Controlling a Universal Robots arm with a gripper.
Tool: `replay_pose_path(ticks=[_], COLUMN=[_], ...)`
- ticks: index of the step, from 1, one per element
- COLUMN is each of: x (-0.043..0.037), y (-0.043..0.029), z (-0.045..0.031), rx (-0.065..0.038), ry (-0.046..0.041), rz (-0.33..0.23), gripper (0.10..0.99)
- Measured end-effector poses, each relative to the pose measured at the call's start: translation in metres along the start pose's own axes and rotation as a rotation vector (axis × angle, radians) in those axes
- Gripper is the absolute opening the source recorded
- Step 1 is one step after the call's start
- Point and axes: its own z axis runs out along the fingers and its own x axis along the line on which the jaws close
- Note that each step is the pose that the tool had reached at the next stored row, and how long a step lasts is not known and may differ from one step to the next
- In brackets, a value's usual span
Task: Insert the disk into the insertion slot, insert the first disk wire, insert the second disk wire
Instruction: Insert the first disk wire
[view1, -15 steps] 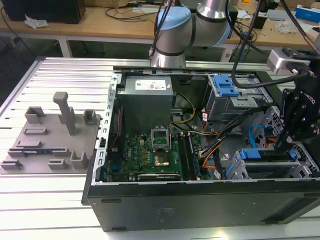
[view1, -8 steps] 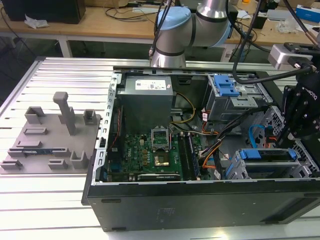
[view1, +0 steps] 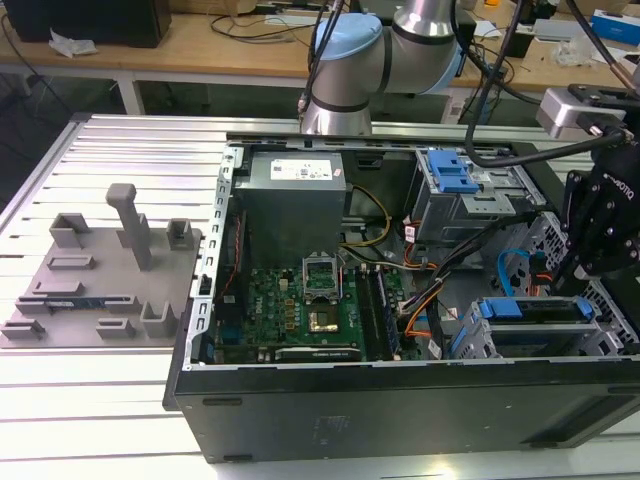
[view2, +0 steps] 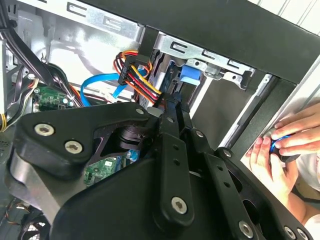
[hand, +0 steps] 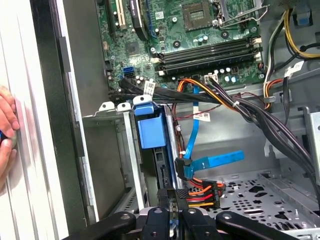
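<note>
Silver arm (view1: 425, 25), pale-blue joint caps (view1: 345, 45); black claw (view2: 172, 111) linkage, silver screws (view2: 179, 205).

Disk (hand: 150, 129): blue-framed drive, on edge, seated inside insertion slot (hand: 126, 155), straight ahead of tool (hand: 170, 216); blue carrier end faces away from tool. In exterior view, disk (view1: 530, 309) stands on edge in slot (view1: 478, 342), just below tool (view1: 597, 262).

Insertion slot: low grey perforated sheet-metal bay, holds disk.

Blue flat wire (hand: 215, 161): its connector hangs just beside disk's near end, ahead of tool.

Red-orange-yellow-black wire (hand: 204, 192): its black connector sits next to tool tip; seating unclear.
</note>
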Motion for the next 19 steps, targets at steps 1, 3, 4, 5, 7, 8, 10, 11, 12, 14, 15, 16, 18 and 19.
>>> replay_pose_path(ticks=[1, 3, 4, 5, 7, 8, 10, 11, 12, 14, 15, 16, 18, 19], x=[-0.0001, -0.0001, -0.0002, -0.0001, -0.0001, -0.0001, -0.0001, -0.0001, -0.0002, -0.0001, -0.0001, 0.0000, 0.0001, 0.0001], y=[-0.0002, -0.0008, -0.0008, -0.0008, -0.0008, -0.0008, -0.0008, -0.0008, -0.0008, -0.0009, -0.0009, -0.0009, -0.0009, -0.0009], z=[0.0000, 0.0000, 0.0000, 0.0000, 0.0000, 0.0000, 0.0002, 0.0004, 0.0009, 0.0015, 0.0019, 0.0022, 0.0027, 0.0027], rx=[0.000, 0.002, 0.002, 0.001, 0.001, 0.001, 0.001, 0.001, 0.001, 0.001, 0.001, 0.001, 0.001, 0.001], ry=[-0.0008, -0.0025, -0.0027, -0.0027, -0.0027, -0.0026, -0.0026, -0.0026, -0.0027, -0.0026, -0.0026, -0.0027, -0.0025, -0.0025], rz=[-0.009, -0.040, -0.046, -0.046, -0.047, -0.047, -0.047, -0.047, -0.047, -0.047, -0.047, -0.047, -0.047, -0.047], gripper=[0.165, 0.165, 0.165, 0.165, 0.165, 0.165, 0.165, 0.165, 0.165, 0.165, 0.165, 0.165, 0.165, 0.165])
